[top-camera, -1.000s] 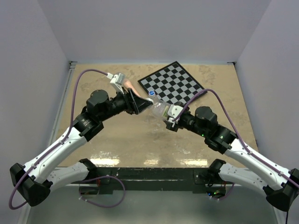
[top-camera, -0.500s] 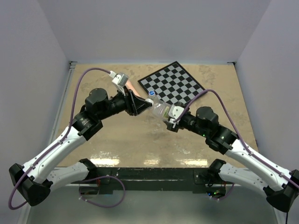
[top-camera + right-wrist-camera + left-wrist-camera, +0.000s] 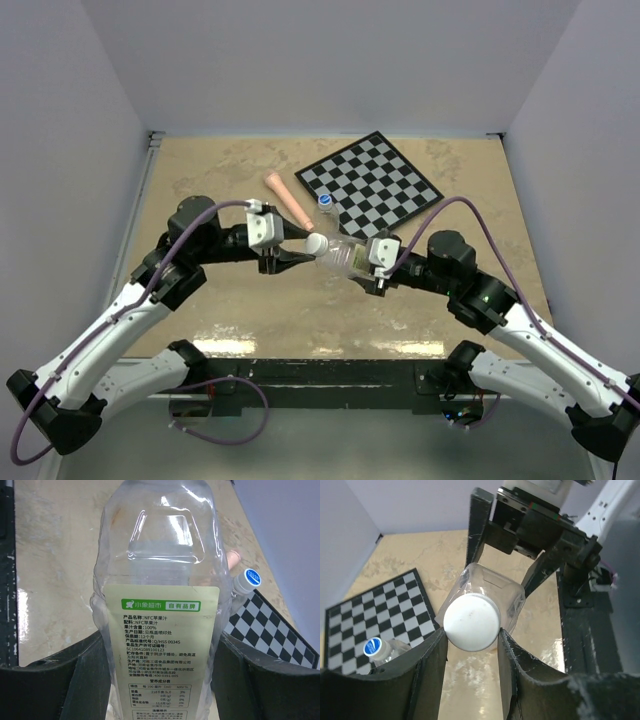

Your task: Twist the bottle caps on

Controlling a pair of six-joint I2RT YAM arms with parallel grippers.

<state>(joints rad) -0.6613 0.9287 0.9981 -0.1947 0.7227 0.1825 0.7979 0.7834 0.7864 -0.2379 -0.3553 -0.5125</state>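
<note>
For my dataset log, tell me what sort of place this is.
Probably a robot lab test cell: a tan mottled tabletop boxed in by plain pale walls, with a black-and-white checkerboard sheet lying on it.

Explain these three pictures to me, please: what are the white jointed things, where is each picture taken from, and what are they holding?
The white jointed things are two robot arms bolted at the near edge of the tan table. The wide picture looks down from above and behind them. The other two come from small cameras on each wrist, so you see each hand's own dark fingers up close. The right hand grips a large clear bottle with a pale label, held sideways. The left hand pinches the white cap at that bottle's mouth; how far it is screwed on I cannot tell. On the table lie a checkerboard, a pink stick, and a small bottle wearing a blue cap.
</note>
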